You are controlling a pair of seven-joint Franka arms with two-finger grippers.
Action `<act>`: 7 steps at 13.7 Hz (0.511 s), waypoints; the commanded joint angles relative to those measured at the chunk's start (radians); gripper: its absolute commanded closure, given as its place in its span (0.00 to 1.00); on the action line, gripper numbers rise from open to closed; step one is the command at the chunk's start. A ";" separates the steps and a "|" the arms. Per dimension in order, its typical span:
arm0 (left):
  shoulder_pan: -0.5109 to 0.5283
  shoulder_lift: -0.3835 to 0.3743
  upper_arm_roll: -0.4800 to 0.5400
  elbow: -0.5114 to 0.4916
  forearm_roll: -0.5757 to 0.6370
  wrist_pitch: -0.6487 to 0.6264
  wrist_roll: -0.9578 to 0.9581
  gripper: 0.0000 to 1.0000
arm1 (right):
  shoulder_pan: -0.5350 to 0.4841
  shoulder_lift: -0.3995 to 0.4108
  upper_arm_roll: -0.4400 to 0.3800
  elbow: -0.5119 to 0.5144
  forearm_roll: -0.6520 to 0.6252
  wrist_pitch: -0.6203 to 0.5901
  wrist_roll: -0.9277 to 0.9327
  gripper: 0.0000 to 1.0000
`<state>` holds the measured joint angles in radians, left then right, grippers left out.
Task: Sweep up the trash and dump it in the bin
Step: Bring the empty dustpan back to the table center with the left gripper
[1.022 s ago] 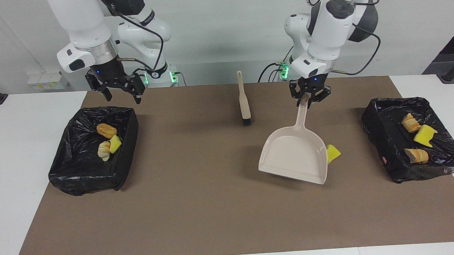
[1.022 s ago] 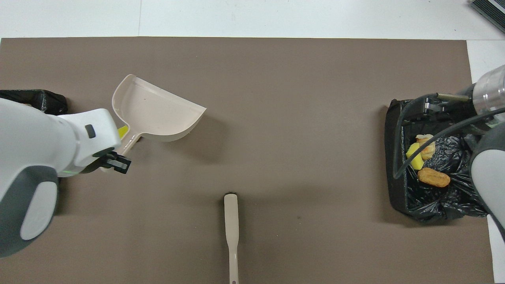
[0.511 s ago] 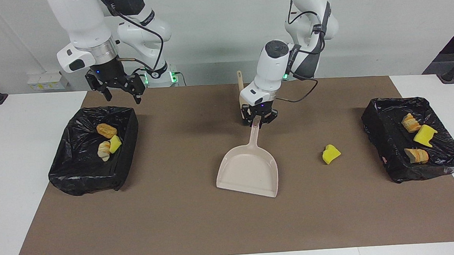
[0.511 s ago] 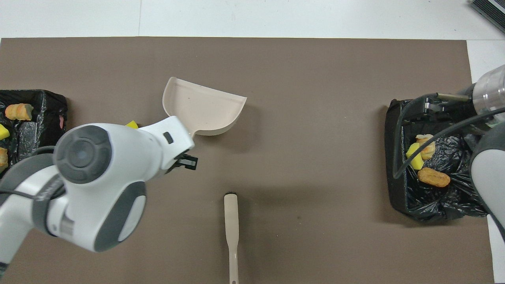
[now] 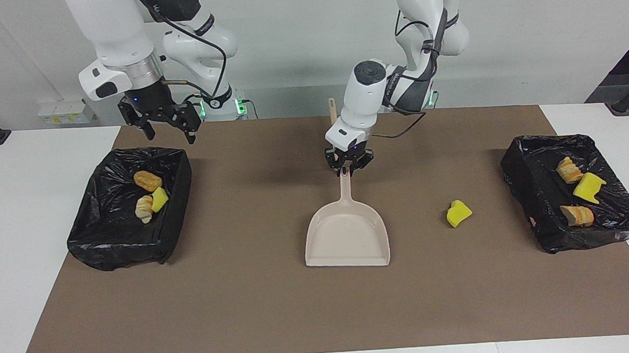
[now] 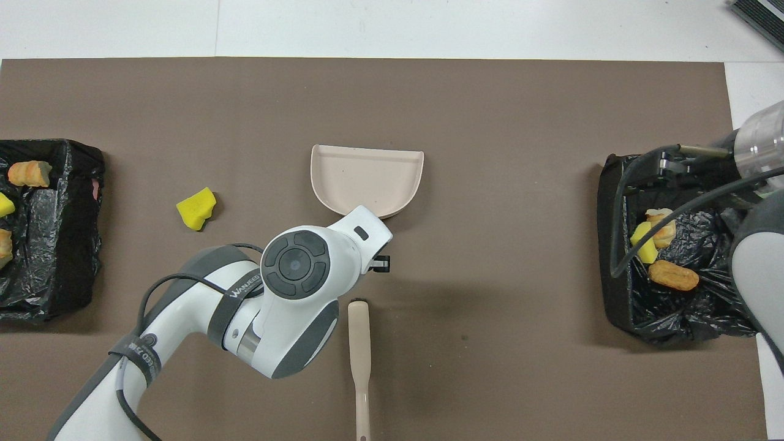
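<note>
The dustpan [image 5: 346,233] is being held by its handle in the left gripper [image 5: 349,165], fingers pinching it mid-tabletop; the loose sponge [image 5: 458,213] is lying toward the left arm's end. The right gripper [image 5: 165,125] is waiting, fingers spread.

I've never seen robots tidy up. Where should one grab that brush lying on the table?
By the slim handle of the brush, from straight above. It lies flat, handle toward the robots and bristles pointing away, so fingers can close across its narrow width. The handle looks clear of the left gripper.
</note>
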<state>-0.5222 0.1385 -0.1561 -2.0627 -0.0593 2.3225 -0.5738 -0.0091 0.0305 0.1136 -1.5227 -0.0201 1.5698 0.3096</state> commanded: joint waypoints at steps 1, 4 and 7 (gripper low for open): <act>-0.009 -0.031 0.020 -0.050 -0.008 0.027 -0.006 1.00 | -0.009 0.002 0.000 0.007 0.006 0.007 -0.007 0.00; -0.007 -0.033 0.020 -0.056 -0.008 0.028 0.044 1.00 | -0.009 0.002 0.001 0.007 0.006 0.007 -0.010 0.00; -0.007 -0.034 0.020 -0.057 -0.008 0.026 0.029 0.44 | -0.008 0.002 0.001 0.007 0.006 0.006 -0.012 0.00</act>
<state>-0.5220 0.1367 -0.1491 -2.0778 -0.0593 2.3269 -0.5493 -0.0094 0.0305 0.1130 -1.5224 -0.0201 1.5698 0.3096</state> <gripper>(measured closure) 0.656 0.000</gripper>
